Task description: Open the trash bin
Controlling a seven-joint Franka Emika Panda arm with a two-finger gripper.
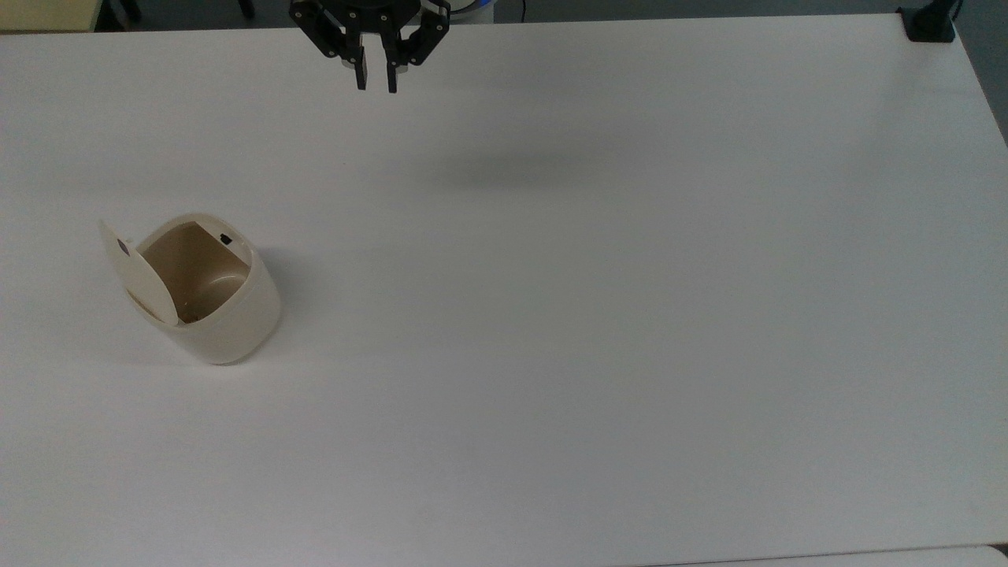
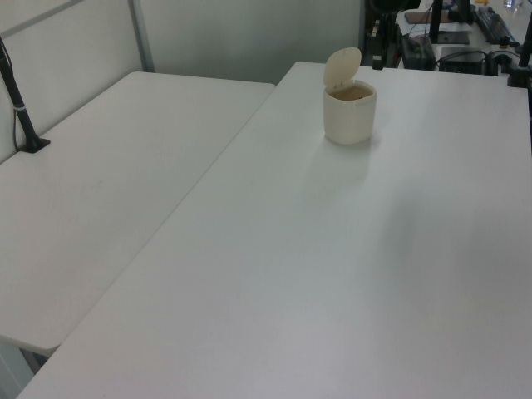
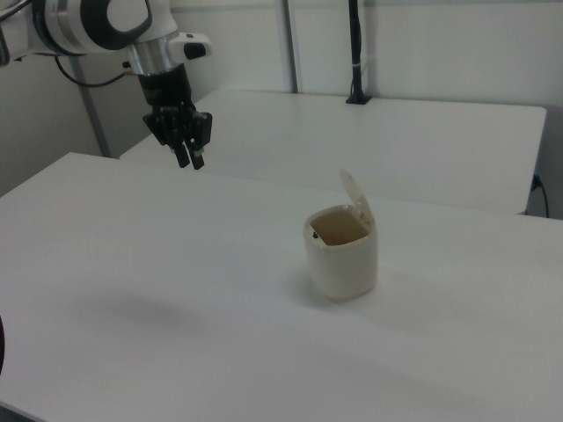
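The trash bin (image 1: 236, 319) is a small cream tub standing on the white table (image 1: 598, 315) near the top view's left. Its flat lid (image 1: 138, 277) is swung up on its hinge, and the tan inside lies bare. In the left view the trash bin (image 2: 349, 116) stands far back with its lid (image 2: 342, 66) upright. In the right view the trash bin (image 3: 345, 262) is right of centre, with its lid (image 3: 356, 199) raised. My gripper (image 1: 376, 81) hangs above the table's far edge, well away from the bin. It is open by a narrow gap and holds nothing. In the right view my gripper (image 3: 191, 159) hangs at upper left.
A black clamp mount (image 1: 929, 24) sits on the table's corner at the top view's upper right. A second white table (image 2: 108, 183) adjoins at the left view's left, with a black post (image 2: 21, 112) on it. Cables and equipment (image 2: 449, 41) lie beyond the far edge.
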